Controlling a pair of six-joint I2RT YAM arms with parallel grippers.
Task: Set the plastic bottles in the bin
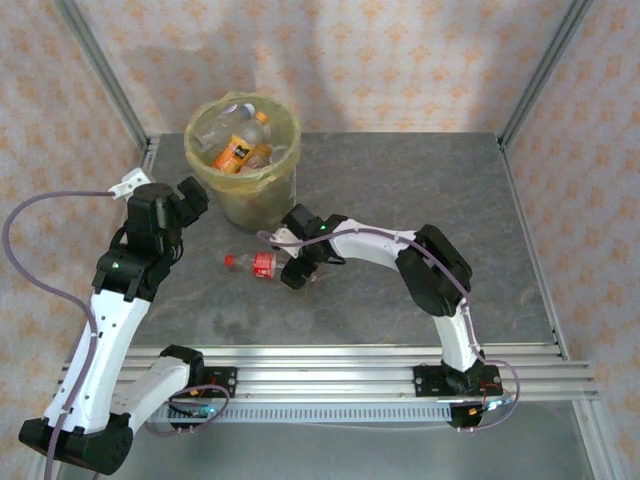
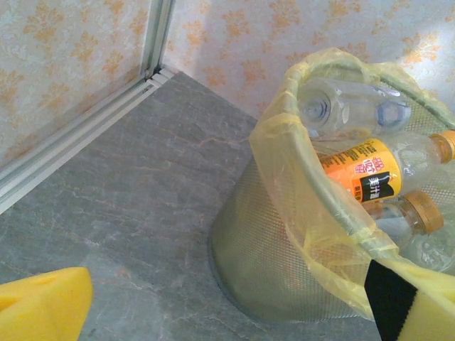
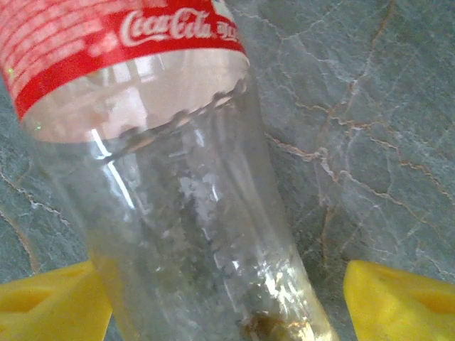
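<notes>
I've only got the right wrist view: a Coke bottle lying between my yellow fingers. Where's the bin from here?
Observer: The bin stands just beyond that bottle, slightly to its left, near the back wall.
Operator: Anything in it yet?
Observer: Yes, several bottles, an orange-labelled one on top.
Operator: And the left fingers?
Observer: Open, holding nothing, beside the bin's left side.
</notes>
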